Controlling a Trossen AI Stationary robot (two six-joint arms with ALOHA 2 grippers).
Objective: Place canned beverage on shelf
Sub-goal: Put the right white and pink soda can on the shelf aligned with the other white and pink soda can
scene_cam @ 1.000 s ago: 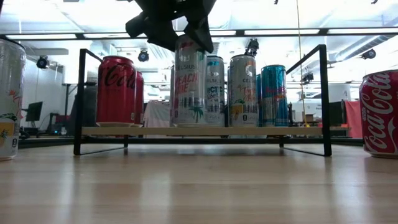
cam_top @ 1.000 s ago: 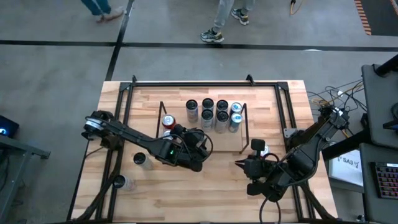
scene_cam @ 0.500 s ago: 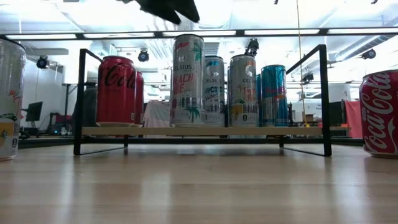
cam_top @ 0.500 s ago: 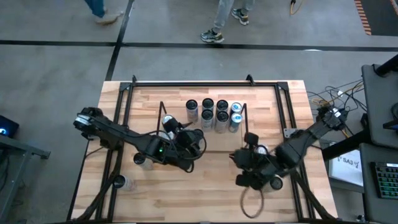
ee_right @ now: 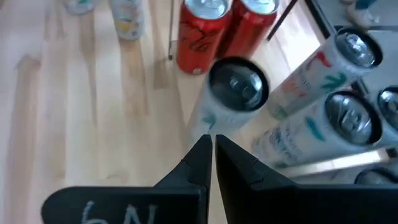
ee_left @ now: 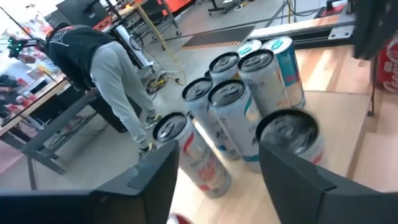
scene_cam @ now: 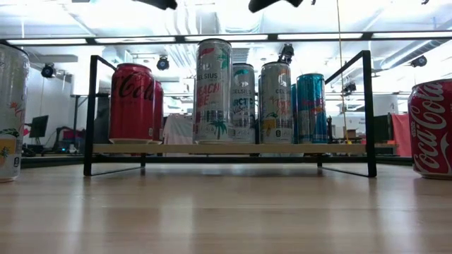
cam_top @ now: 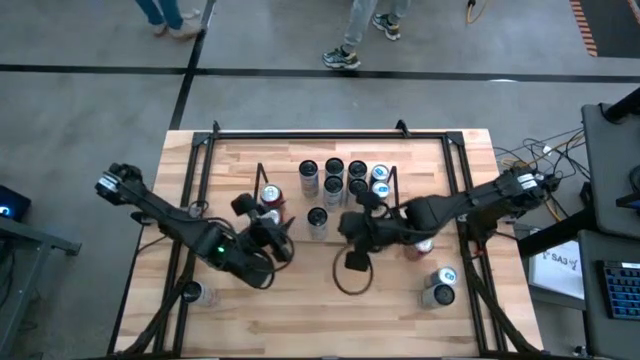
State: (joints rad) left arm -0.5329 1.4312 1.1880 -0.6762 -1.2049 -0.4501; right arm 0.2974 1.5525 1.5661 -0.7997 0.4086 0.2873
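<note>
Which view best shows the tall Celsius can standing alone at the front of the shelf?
The low view: the Celsius can stands unobstructed, label readable, on the shelf. The high and both wrist views show mostly its lid.

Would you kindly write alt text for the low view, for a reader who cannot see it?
Seen level across the wood table, the shelf holds red cola cans on its left and tall slim cans toward its middle and right. Two more cans sit on the table at the picture's edges, one silver, one red.

Pale planked wooden table top (scene_cam: 226, 212): smooth, satin sheen. Thin black wire-framed shelf (scene_cam: 367, 106): matt metal. Tall silver printed cans (scene_cam: 213, 92): glossy metal.
</note>
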